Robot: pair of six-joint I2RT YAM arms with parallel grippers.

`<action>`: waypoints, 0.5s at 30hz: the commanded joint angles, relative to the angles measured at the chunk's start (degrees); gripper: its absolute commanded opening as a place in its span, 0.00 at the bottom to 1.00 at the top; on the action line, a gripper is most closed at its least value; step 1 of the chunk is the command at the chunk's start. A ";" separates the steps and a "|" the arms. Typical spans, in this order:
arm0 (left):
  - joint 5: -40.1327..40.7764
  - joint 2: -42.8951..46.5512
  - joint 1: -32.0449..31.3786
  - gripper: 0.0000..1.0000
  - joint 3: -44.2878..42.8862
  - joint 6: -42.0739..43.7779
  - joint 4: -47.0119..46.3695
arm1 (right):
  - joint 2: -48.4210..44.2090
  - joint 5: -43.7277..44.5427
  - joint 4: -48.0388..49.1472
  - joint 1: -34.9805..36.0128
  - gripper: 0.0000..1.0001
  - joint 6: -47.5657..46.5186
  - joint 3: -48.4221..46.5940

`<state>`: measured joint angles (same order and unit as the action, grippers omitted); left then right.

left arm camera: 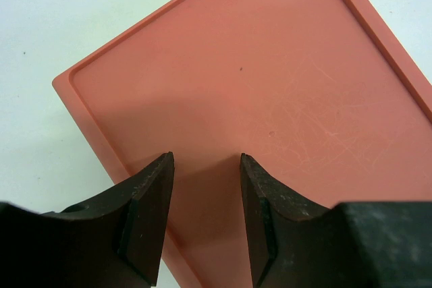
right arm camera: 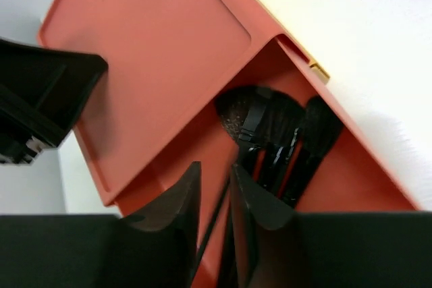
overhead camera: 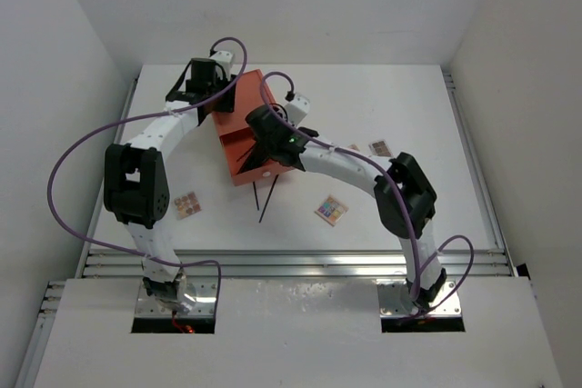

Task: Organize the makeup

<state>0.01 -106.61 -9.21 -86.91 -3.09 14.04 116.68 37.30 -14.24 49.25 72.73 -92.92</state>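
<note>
An orange drawer box (overhead camera: 238, 115) stands mid-table with its drawer (right arm camera: 351, 180) open. Several black brushes (right arm camera: 273, 133) lie inside the drawer, heads inward. My right gripper (overhead camera: 261, 154) is at the drawer mouth. In the right wrist view it (right arm camera: 216, 180) is opening over a thin black brush handle (right arm camera: 217, 214); the handle's tail (overhead camera: 267, 199) is inside the drawer. My left gripper (overhead camera: 221, 102) is open over the box's flat top (left arm camera: 270, 79), its fingertips (left arm camera: 162, 166) at the surface. Small eyeshadow palettes lie on the table: one left (overhead camera: 187, 203), one centre-right (overhead camera: 331, 210), one right (overhead camera: 380, 147).
My left gripper's black body (right arm camera: 40, 99) shows beside the box in the right wrist view. White walls close the table at the back and both sides. A metal rail (overhead camera: 291, 261) runs along the near edge.
</note>
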 commanded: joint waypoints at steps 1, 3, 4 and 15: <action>1.04 -0.09 1.48 0.49 2.10 -0.25 7.31 | 1.00 -0.82 -1.67 -0.04 0.29 3.56 -3.58; 1.04 -0.09 1.48 0.49 2.10 -0.25 7.31 | 0.74 -1.35 -1.85 -0.04 0.38 3.74 -3.40; 1.04 -0.09 1.48 0.49 2.10 -0.25 7.31 | 0.13 -1.87 -1.93 0.05 0.41 3.21 -2.79; 1.04 -0.09 1.48 0.49 2.10 0.28 7.31 | -18.04 -7.49 14.60 4.27 0.54 -38.62 15.82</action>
<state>0.01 -106.59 -9.17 -86.89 -3.09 14.02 108.73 32.34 -5.61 51.72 48.84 -82.04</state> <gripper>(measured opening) 0.490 0.537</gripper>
